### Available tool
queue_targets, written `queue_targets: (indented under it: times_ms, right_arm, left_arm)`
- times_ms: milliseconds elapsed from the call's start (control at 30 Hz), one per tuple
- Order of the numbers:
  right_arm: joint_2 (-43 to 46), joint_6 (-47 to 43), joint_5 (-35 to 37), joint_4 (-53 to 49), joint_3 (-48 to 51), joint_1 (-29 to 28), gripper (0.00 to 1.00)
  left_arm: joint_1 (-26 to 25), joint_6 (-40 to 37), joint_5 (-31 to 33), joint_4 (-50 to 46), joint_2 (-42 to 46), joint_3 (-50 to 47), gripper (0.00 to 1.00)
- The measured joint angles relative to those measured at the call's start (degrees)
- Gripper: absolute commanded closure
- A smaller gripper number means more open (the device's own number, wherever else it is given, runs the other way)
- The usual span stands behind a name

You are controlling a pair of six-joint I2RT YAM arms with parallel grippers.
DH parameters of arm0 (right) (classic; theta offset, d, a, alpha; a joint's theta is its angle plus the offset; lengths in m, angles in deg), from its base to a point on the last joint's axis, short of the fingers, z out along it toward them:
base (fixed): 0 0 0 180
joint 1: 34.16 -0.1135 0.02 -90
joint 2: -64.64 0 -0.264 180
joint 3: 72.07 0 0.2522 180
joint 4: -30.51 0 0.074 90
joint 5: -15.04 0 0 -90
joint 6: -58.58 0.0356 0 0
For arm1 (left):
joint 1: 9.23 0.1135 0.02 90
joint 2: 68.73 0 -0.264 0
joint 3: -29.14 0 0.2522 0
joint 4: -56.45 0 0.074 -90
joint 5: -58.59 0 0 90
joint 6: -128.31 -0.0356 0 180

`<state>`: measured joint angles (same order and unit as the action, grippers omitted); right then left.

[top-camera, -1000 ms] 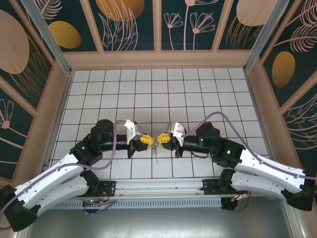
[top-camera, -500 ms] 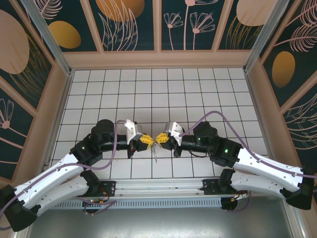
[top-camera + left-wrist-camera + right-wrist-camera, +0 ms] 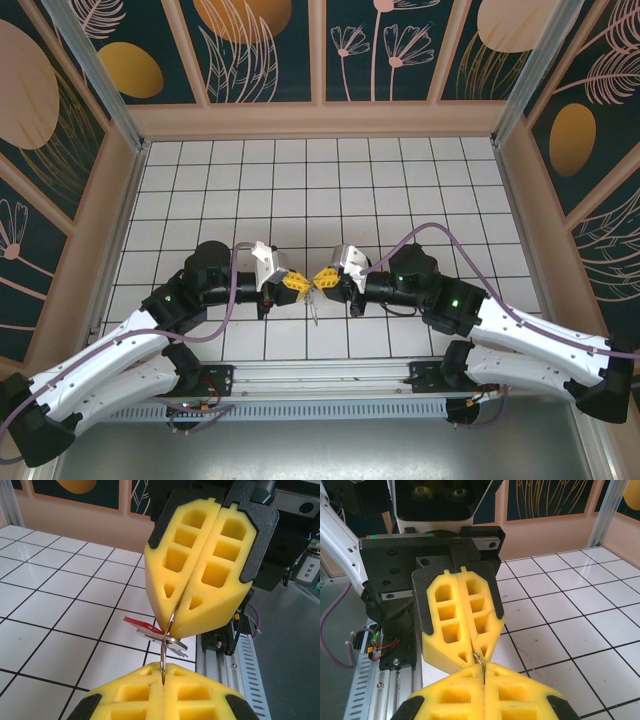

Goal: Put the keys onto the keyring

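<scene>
left claw and right claw tip to tip, both squeezed tight on the thin keyring wire, red-tagged key hanging with plain keys right between them, above the counter

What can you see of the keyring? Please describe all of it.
The keyring is a thin metallic wire loop, seen edge-on, nearly level above the tiled table. One end is pinched in the left gripper's yellow foam fingers, the other end in the right gripper's fingers. Small silvery keys and a red tag hang at its middle.
</scene>
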<state>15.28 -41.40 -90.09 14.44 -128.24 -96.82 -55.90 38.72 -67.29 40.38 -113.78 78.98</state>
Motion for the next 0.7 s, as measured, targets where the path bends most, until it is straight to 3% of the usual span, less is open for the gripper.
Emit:
queue_targets:
  times_ms: [700]
  right_arm:
    - [-0.9, -0.2, -1.1, 0.0, 0.0, 0.1, 1.00]
  left_arm:
    - [0.0, 0.0, 0.3, -1.4, 0.1, 0.0, 1.00]
